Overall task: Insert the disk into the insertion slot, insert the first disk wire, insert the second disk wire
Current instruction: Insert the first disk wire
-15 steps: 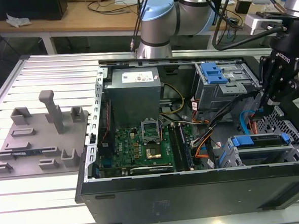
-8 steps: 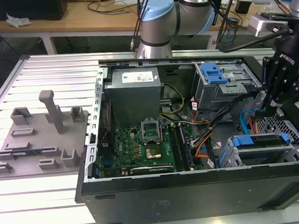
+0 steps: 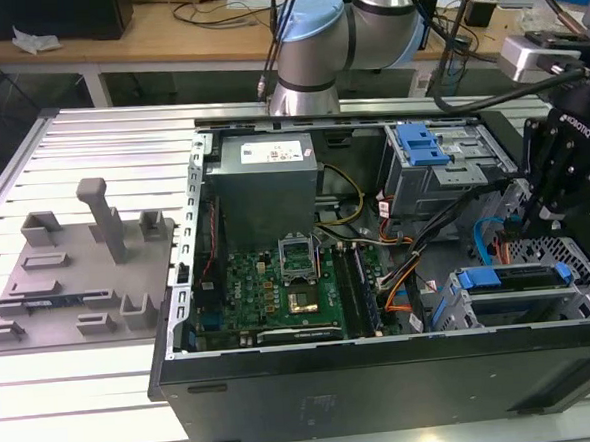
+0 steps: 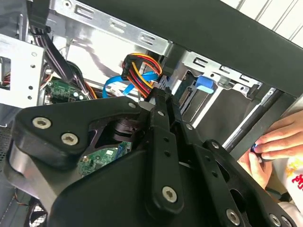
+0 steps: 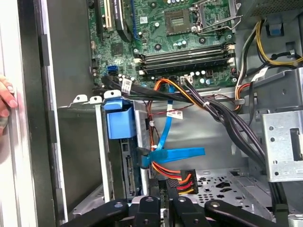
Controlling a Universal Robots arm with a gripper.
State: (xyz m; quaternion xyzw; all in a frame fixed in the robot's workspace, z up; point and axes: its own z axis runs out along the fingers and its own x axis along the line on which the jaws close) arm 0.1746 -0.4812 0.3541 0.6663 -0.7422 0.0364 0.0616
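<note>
Apparently clamped narrow, at the gripper (image 4: 160,94), on the plug of the multicoloured disk wire (image 4: 139,66), held just beside the rear edge of the disk (image 5: 128,172). Judged done: seating of the disk in the insertion slot (image 3: 582,248), blue carrier handle (image 5: 118,120) outward. Judged unfinished: both wire insertions, though hard to tell for the blue disk wire (image 5: 175,155) draped nearby. Angled steeply down into the open computer case (image 3: 385,376) at the exterior view's right, wrist bent over the slot, near a person's hand (image 4: 277,142) by the case's edge.
</note>
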